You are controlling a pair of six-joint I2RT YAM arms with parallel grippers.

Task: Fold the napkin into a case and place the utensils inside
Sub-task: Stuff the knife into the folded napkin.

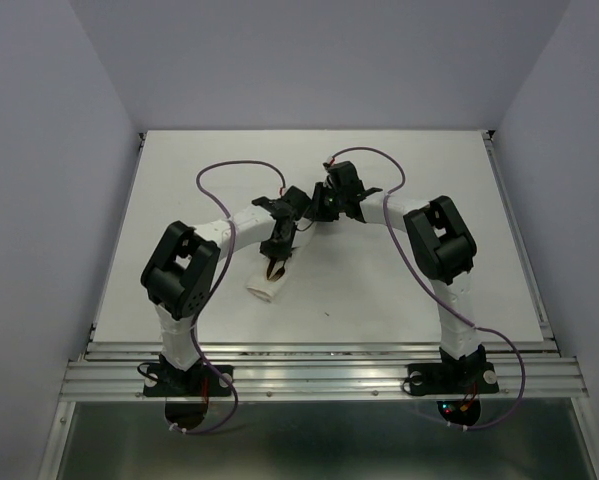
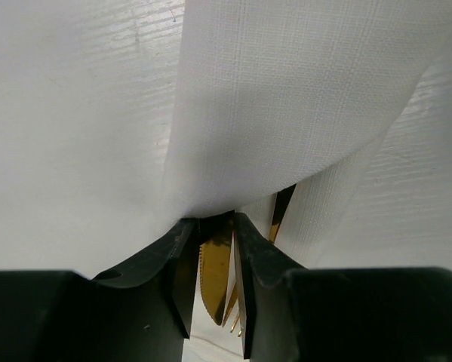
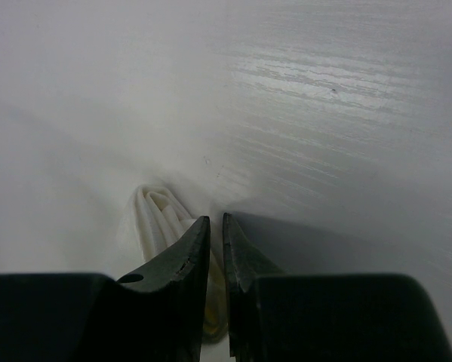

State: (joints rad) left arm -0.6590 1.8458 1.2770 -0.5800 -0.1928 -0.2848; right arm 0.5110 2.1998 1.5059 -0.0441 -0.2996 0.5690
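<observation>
Since the napkin (image 2: 286, 113) is already rolled into a narrow pouch near the middle of the table (image 1: 429, 200), the step in hand looks to be loading it. The utensils (image 2: 216, 271) sit by the partly open left gripper (image 2: 210, 226), right at the cloth's edge. The right gripper (image 3: 216, 226) is pinched nearly closed on a folded end of the cloth, so the next move probably calls for sliding the utensils deeper before letting go.

Soft, even light comes from above; the surface (image 1: 379, 290) looks bright, with faint shadows. In the right wrist view glare streaks it, and the right hand (image 3: 216, 221) is dark and blurred.
</observation>
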